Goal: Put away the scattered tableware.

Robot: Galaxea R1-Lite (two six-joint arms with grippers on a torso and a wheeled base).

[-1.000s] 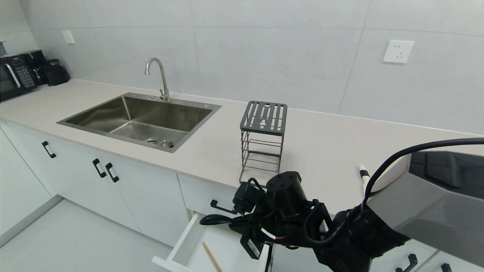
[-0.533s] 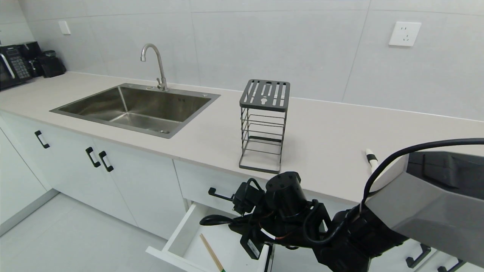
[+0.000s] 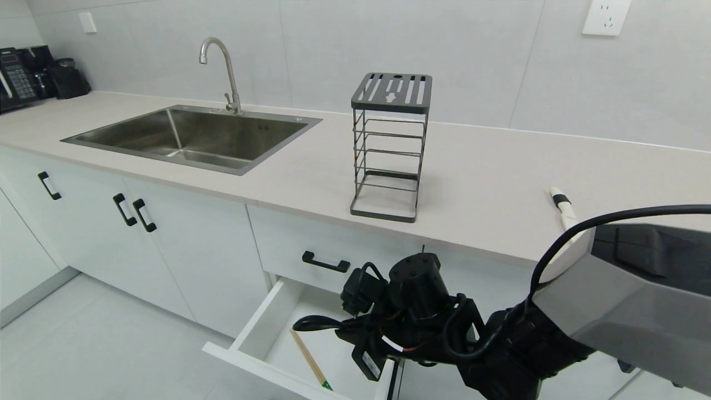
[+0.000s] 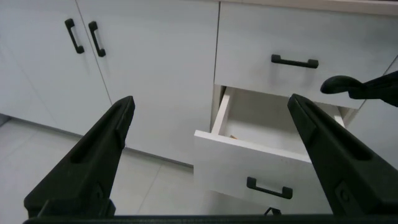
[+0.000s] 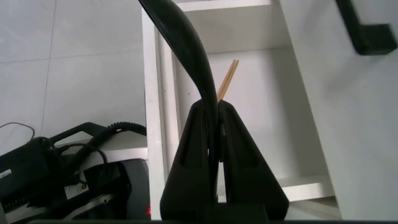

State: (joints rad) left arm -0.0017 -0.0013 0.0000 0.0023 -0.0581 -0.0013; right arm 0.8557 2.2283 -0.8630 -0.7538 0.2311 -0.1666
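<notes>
Black spoon (image 5: pixel 186 50) clamped by its handle in right gripper (image 5: pixel 217 115), held over open drawer (image 3: pixel 244 333) below counter (image 3: pixel 483 183). Chopsticks (image 3: pixel 308 358) lying inside drawer. White utensil (image 3: pixel 562 204) on counter, well apart from wire rack (image 3: pixel 390 147). Left gripper (image 4: pixel 211 102) spread wide, holding nothing.

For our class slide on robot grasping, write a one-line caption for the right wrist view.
Right gripper clamps a black spoon above an open white drawer holding wooden chopsticks.
</notes>
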